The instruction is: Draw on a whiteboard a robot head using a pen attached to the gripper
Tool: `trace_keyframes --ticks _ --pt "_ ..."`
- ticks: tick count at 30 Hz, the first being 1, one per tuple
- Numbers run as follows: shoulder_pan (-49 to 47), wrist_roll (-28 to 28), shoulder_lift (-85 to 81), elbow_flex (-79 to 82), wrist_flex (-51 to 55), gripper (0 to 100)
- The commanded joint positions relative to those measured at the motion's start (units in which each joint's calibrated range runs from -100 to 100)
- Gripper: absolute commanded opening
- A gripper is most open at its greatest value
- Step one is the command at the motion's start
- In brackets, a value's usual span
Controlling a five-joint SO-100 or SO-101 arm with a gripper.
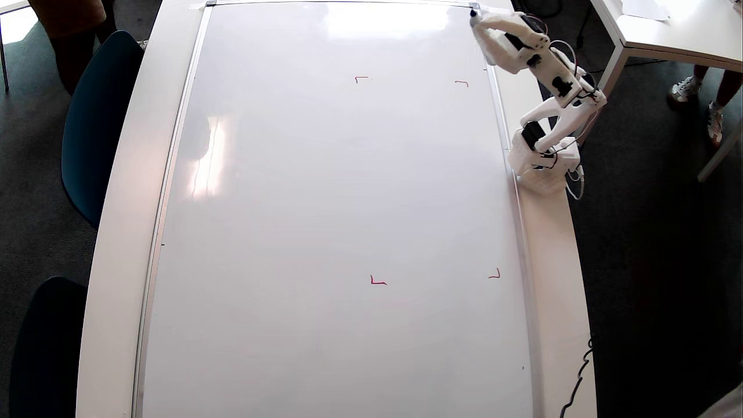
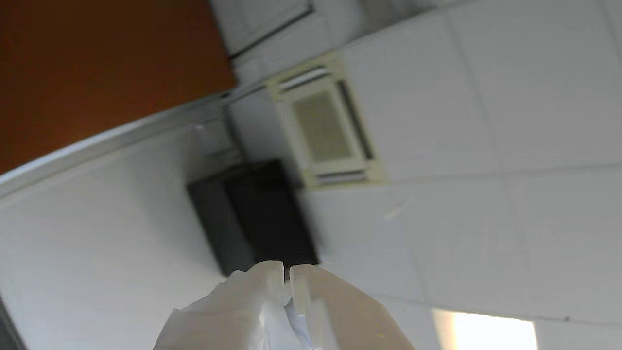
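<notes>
The whiteboard [image 1: 336, 191] lies flat and fills most of the overhead view, glossy white, with small red corner marks [image 1: 361, 78] on it. No robot head shows on it; the surface inside the marks is bare. My white gripper [image 1: 477, 18] hangs at the board's top right corner, beyond the marked area. A small dark spot there looks like the end of the pen [image 1: 473, 11]. In the wrist view the gripper [image 2: 286, 274] points up at the ceiling, its fingertips [image 2: 269, 277] almost together, and a pale bluish piece of the pen [image 2: 297, 334] sits between the fingers lower down.
The arm's base [image 1: 543, 159] stands on the white table rim [image 1: 554, 244] right of the board. Dark chairs [image 1: 96, 116] stand at the left. Another table [image 1: 679, 29] and a person's feet [image 1: 688, 90] are at the top right. A black cable [image 1: 577, 377] trails at the lower right.
</notes>
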Motion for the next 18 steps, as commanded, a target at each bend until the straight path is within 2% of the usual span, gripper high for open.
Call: trace_keyframes --ticks 1,2,3,8,12,18 --pt "0.46 0.16 2.63 -6.70 24.38 1" --pt "0.46 0.16 3.56 -7.97 29.07 1" --pt "0.46 0.16 6.26 -10.97 38.98 1" --pt "-0.06 0.16 17.64 -21.41 65.47 1" --pt "-0.06 0.11 28.00 -31.13 75.64 1" --pt "-1.31 0.11 39.38 -37.58 78.94 1"
